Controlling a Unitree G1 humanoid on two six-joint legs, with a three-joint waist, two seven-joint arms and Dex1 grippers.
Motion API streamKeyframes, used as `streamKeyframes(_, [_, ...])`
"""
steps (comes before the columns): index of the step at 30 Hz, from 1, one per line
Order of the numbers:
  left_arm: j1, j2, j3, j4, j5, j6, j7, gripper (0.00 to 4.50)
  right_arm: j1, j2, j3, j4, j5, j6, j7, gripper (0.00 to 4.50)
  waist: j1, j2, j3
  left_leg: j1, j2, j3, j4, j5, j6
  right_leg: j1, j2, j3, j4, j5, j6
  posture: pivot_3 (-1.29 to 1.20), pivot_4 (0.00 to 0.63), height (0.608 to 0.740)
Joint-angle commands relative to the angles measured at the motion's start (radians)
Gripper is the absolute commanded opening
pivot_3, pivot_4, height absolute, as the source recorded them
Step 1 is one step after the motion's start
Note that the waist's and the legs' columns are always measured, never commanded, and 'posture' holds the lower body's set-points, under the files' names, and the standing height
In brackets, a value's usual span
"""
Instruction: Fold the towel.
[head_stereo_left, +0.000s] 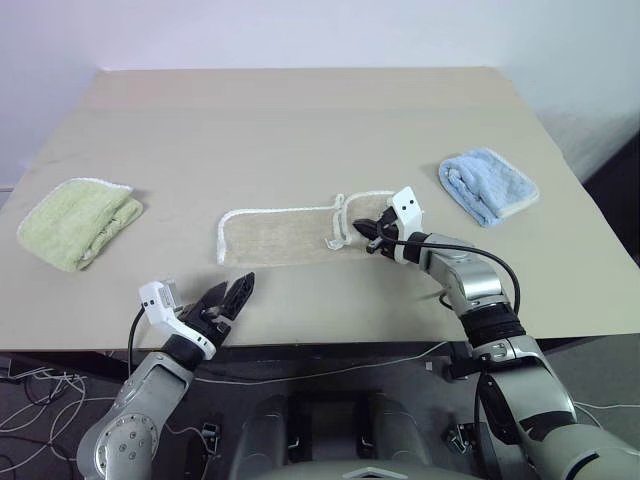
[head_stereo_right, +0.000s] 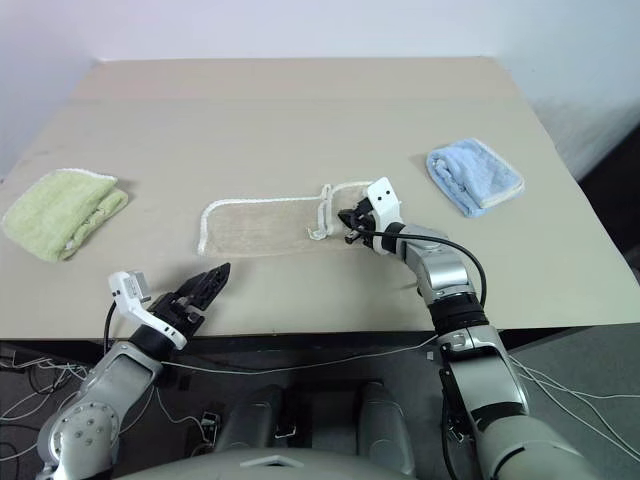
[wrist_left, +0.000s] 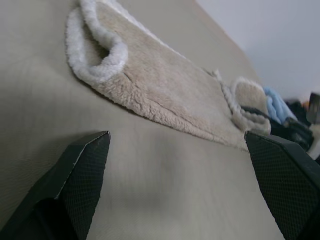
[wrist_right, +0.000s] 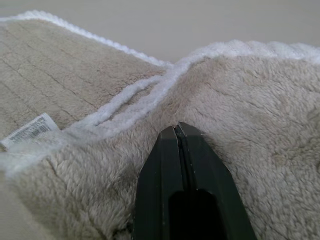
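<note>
The beige towel (head_stereo_left: 285, 235) lies in the middle of the bench (head_stereo_left: 300, 120), with its right end folded back. The right end effector (head_stereo_left: 368, 232) is closed and rests on this folded end. The left end effector (head_stereo_left: 228, 297) is wide open near the front edge of the bench, apart from the towel, and holds nothing. A green towel (head_stereo_left: 75, 222) lies far left and a blue towel (head_stereo_left: 487, 184) far right.

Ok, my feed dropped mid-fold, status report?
Right gripper shut, resting on beige towel at its right end. Left gripper open, short of the towel's near edge. Green towel and blue towel folded, well aside.
</note>
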Motion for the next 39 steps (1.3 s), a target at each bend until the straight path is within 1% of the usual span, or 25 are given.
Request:
streamKeyframes(1, [-0.015,-0.03,0.021,-0.011,-0.099,0.028,0.092,4.5,-0.006,-0.014,-0.049,-0.117,0.043,-0.002,0.028,0.03,0.0,0.0,0.0,0.0,0.0,0.0,0.0,0.0,0.0,0.0,0.0,0.0,0.0,0.0,0.0,0.0,0.15,0.74])
streamKeyframes(4, [-0.065,-0.06,0.044,0.024,-0.202,0.036,0.175,4.5,-0.012,-0.032,-0.088,-0.192,0.077,0.011,0.037,0.03,0.006,0.001,0.0,0.0,-0.001,0.0,0.0,0.0,0.0,0.0,-0.002,0.0,0.0,0.0,0.0,0.0,0.15,0.74])
streamKeyframes(6, [-0.092,-0.064,0.045,0.046,-0.238,0.049,0.215,4.5,-0.014,-0.038,-0.107,-0.231,0.094,0.023,0.038,0.03,0.005,0.0,0.0,0.0,-0.001,-0.001,0.0,0.0,0.0,0.0,-0.003,0.0,0.0,0.0,0.0,0.0,0.15,0.74])
streamKeyframes(13, [-0.215,-0.071,0.031,0.165,-0.291,0.081,0.32,4.5,-0.014,-0.056,-0.16,-0.342,0.152,0.064,0.028,0.03,0.009,0.001,0.0,0.001,-0.002,-0.002,0.0,0.0,0.0,0.002,-0.003,-0.001,0.0,0.0,0.0,0.0,0.15,0.74])
streamKeyframes(19, [-0.298,-0.079,0.049,0.265,-0.317,0.08,0.351,4.5,0.018,-0.059,-0.165,-0.383,0.153,0.077,0.005,0.03,0.03,0.002,-0.001,0.002,-0.003,-0.002,0.0,0.0,0.0,0.003,-0.003,-0.001,0.0,-0.001,-0.003,0.0,0.15,0.74])
streamKeyframes(22, [-0.317,-0.085,0.061,0.282,-0.335,0.07,0.353,3.94,0.034,-0.061,-0.167,-0.406,0.154,0.086,-0.008,0.0,0.03,0.002,-0.001,0.002,-0.003,-0.002,0.001,0.0,0.0,0.004,-0.003,-0.002,0.0,-0.001,-0.003,0.0,0.15,0.74])
streamKeyframes(29, [-0.354,-0.094,0.072,0.304,-0.323,0.045,0.323,1.46,0.053,-0.064,-0.164,-0.428,0.149,0.086,-0.028,0.0,0.026,0.002,-0.001,0.001,-0.003,-0.002,0.0,0.0,0.001,0.003,-0.003,-0.002,0.0,-0.001,-0.002,0.0,0.15,0.74])
streamKeyframes(30, [-0.356,-0.094,0.074,0.305,-0.321,0.042,0.319,1.17,0.054,-0.065,-0.164,-0.429,0.149,0.086,-0.029,0.0,0.027,0.002,-0.001,0.001,-0.003,-0.002,0.0,0.0,0.0,0.003,-0.003,-0.002,-0.001,-0.001,-0.002,0.0,0.15,0.74])
streamKeyframes(33, [-0.365,-0.094,0.097,0.304,-0.327,0.023,0.313,0.1,0.065,-0.067,-0.163,-0.436,0.147,0.085,-0.033,0.0,0.027,0.002,-0.001,0.002,-0.003,-0.002,0.0,0.0,0.0,0.003,-0.003,-0.002,-0.001,-0.001,-0.002,0.0,0.15,0.74])
streamKeyframes(34, [-0.368,-0.09,0.105,0.304,-0.329,0.016,0.314,0.02,0.068,-0.067,-0.162,-0.438,0.146,0.084,-0.034,0.0,0.026,0.002,-0.001,0.002,-0.003,-0.002,0.0,0.0,0.0,0.003,-0.003,-0.002,-0.001,-0.001,-0.003,0.0,0.15,0.74])
streamKeyframes(36, [-0.376,-0.076,0.116,0.307,-0.323,0.012,0.316,0.02,0.072,-0.066,-0.161,-0.442,0.145,0.083,-0.036,0.0,0.024,0.002,-0.001,0.002,-0.002,-0.002,0.0,0.0,0.0,0.003,-0.002,-0.002,-0.001,-0.001,-0.003,0.0,0.15,0.74])
streamKeyframes(39, [-0.388,-0.021,0.126,0.296,-0.294,0.011,0.301,0.02,0.073,-0.067,-0.161,-0.443,0.145,0.081,-0.038,0.0,0.02,0.002,-0.001,0.001,-0.002,-0.002,0.0,0.0,0.0,0.002,-0.002,-0.002,-0.001,-0.001,-0.002,0.0,0.15,0.74])
